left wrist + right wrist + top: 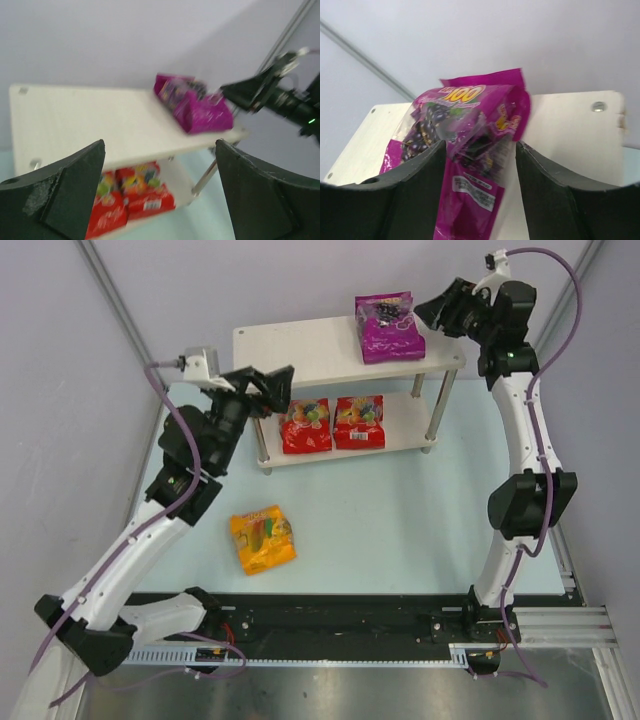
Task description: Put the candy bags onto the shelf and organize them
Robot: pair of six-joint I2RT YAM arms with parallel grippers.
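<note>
Purple candy bag (472, 125) just beyond jaws of right tool (480, 144)

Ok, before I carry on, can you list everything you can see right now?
shelf: one, pale wood with metal posts, two tiers, far side of the table.
purple candy bag: one, top tier, right end.
red candy bags: two, side by side on the lower tier.
orange-yellow candy bag: one, on the table in front of the shelf, left of centre.
table: one, pale blue-green.
left gripper: black, open, empty, by the shelf's left end.
right gripper: black, open, empty, just right of the purple bag.
</note>
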